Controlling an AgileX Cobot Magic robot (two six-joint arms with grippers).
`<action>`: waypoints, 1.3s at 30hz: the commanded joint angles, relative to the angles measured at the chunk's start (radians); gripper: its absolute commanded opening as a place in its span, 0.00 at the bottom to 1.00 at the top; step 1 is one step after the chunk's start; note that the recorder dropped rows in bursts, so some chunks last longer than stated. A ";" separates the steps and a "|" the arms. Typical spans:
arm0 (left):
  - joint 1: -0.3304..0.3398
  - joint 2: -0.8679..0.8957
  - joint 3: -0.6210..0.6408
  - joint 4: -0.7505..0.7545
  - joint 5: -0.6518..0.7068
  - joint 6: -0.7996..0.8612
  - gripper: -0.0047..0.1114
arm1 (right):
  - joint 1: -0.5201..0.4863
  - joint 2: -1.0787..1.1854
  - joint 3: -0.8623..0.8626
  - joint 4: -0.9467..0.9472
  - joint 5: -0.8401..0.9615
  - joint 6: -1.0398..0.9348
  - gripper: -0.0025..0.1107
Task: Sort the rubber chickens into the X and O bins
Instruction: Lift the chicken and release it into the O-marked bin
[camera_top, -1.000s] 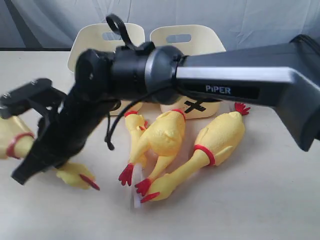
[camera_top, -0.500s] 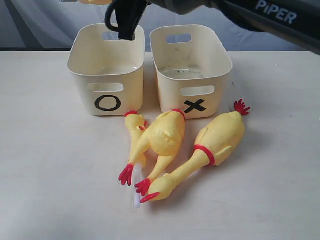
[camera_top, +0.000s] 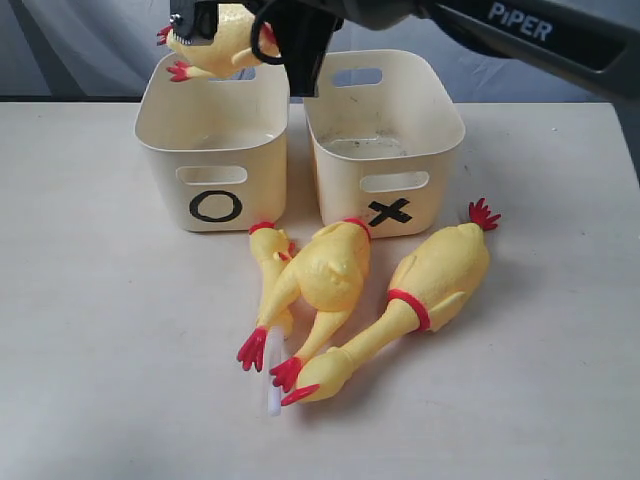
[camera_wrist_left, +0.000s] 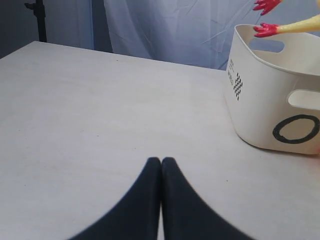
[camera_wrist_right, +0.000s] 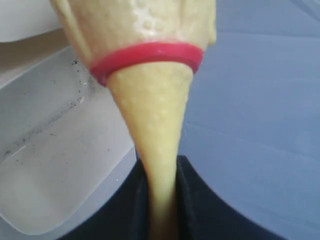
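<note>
Right gripper (camera_wrist_right: 162, 210): jaws clamped on the neck of the held chicken (camera_top: 222, 48), below its red ring. The chicken hangs in the air over the O bin (camera_top: 212, 150), up by the rear rim, with its red feet poking out past the bin's far left corner. It is not inside yet.

Left gripper (camera_wrist_left: 161, 170): fingers pressed together, holding nothing, well above the bare table and off to the side of the O bin.

Step in hand, as I judge it, is the drop into O. To do it well I should:
- centre the body over the opening so the feet come inside the rim line
- lower until the body is below the rim, then part the jaws; rubber bounces and may hop out from this height
- keep my arm off the X bin (camera_top: 385, 150) rim, which sits just beside

Left chicken (camera_top: 272, 270), middle chicken (camera_top: 330, 275) and right chicken (camera_top: 440, 275) lie on the table in front of the bins, unsorted. The first two overlap. A white stick (camera_top: 270, 400) lies by their feet.
</note>
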 joint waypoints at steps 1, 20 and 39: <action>-0.002 0.004 -0.008 0.002 -0.008 -0.001 0.04 | -0.047 -0.011 -0.002 0.032 -0.010 0.003 0.01; -0.002 0.004 -0.008 0.002 -0.008 -0.001 0.04 | -0.096 0.092 0.028 0.147 -0.016 -0.192 0.01; -0.002 0.004 -0.008 0.002 -0.008 -0.001 0.04 | -0.015 0.051 0.026 0.025 -0.086 -0.167 0.53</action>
